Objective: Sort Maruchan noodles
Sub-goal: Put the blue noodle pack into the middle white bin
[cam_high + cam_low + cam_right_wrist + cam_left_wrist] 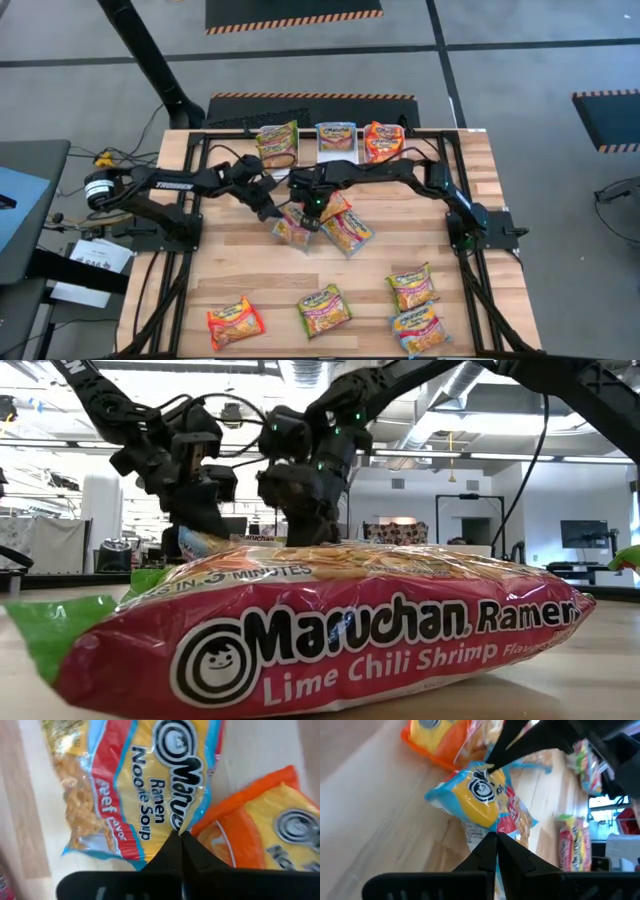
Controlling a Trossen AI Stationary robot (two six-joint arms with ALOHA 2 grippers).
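Note:
A blue-edged Maruchan noodle packet [292, 230] with a yellow and red front [475, 800] lies in the middle of the table. Both grippers are shut on it. My left gripper [272, 212] is at its left end and my right gripper [312, 214] at its far right end. An orange-edged packet [265, 835] lies right beside it, and another packet [349, 233] lies to its right. In the low view both grippers [300, 530] show behind a large Lime Chili Shrimp packet [320, 630]. My left gripper pinches the blue-edged packet's end seam [479, 831] between its two fingers, slanting down from the table's left. Whether the packet is clear of the table does not show. My right gripper pinches the packet's opposite blue edge [175, 826] between its fingertips, steeply from above, next to the orange-edged packet.
Three packets lie in a row at the far edge: green-edged [277, 143], blue-edged [335, 138], orange-edged [384, 140]. Near the front edge lie a red-orange packet [235, 322], two green-edged ones [324, 308] [412, 287] and a blue-edged one [418, 330].

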